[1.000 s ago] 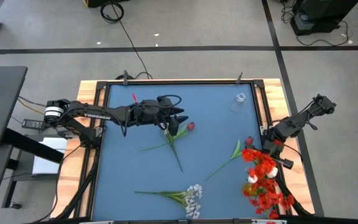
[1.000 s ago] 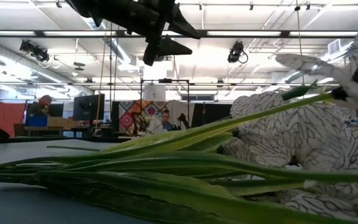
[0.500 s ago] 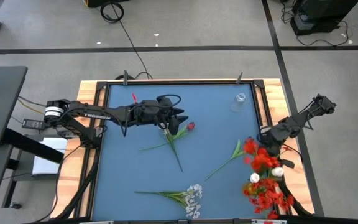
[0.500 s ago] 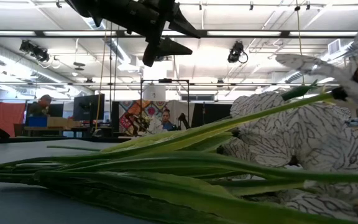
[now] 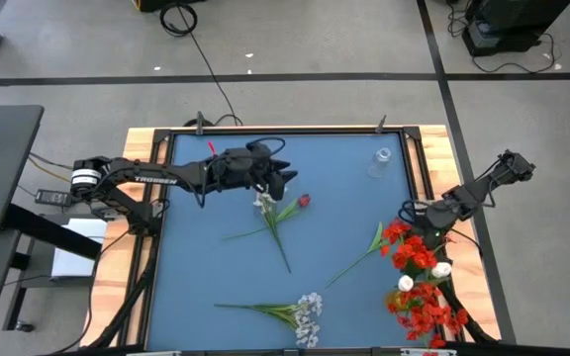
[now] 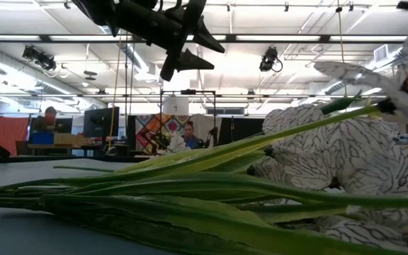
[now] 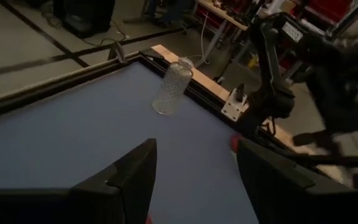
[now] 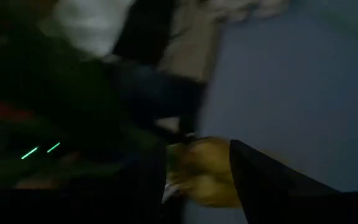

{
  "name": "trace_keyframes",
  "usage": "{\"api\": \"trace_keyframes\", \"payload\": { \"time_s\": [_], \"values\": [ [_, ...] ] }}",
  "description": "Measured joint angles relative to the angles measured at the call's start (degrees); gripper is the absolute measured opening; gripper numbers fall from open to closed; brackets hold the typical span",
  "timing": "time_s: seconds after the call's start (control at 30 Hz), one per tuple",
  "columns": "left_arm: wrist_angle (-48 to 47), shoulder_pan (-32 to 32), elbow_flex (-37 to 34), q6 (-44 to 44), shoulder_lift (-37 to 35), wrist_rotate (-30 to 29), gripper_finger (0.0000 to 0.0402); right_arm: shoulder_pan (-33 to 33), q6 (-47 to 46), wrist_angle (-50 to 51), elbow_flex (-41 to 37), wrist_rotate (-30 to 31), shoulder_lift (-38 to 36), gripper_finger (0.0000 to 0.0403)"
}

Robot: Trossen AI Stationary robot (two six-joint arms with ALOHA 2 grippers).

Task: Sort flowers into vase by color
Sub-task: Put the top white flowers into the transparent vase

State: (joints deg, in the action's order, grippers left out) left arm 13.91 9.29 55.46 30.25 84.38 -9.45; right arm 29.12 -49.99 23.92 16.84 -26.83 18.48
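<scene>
Since a second ago my left gripper (image 5: 283,179) has barely moved, still just beside the red bud flower (image 5: 283,211), and my right gripper (image 5: 410,210) has moved in along the right edge with the red bunch (image 5: 419,259) shifting under it.

My left gripper hangs above the blue table (image 5: 206,267), fingers (image 7: 126,177) spread apart with nothing between them. Just beside it lies the red bud flower, a thin green stem with leaves and a small dark red head, crossed by another stem. Nearer the front edge lies a spray of tiny white blossoms (image 5: 305,314) on green stems. A leafy green stem (image 5: 359,255) lies toward the right. The clear glass vase (image 5: 381,160) stands empty near the far right corner. Bright red blooms and white buds (image 5: 441,269) are heaped at the right edge. My right gripper sits at that heap's top; it is partly open.
</scene>
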Motion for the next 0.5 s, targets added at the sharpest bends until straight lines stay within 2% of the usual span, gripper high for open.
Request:
{"api": "trace_keyframes", "payload": {
  "time_s": [0.1, 0.3, 0.4, 0.5],
  "values": [
    [0.0, 0.3, 0.0, 2.2, 0.0, 0.0, 0.0226, 0.0, -1.8, 5.9, 0.0, 10.6, 0.0, 0.0178],
    [-4.0, 0.5, 0.0, 5.6, 0.0, -1.5, 0.0226, 0.0, -9.3, 13.5, 0.0, 37.6, 0.0, 0.0174],
    [-8.1, 0.5, 0.0, 9.5, 0.0, -3.2, 0.0226, 0.0, -12.1, 12.1, 0.0, 50.6, 0.0, 0.0174],
    [-13.4, 0.7, 0.0, 13.2, 0.0, -4.2, 0.0226, -0.2, -12.3, 5.9, 0.0, 62.9, 0.0, 0.0174]
  ]
}}
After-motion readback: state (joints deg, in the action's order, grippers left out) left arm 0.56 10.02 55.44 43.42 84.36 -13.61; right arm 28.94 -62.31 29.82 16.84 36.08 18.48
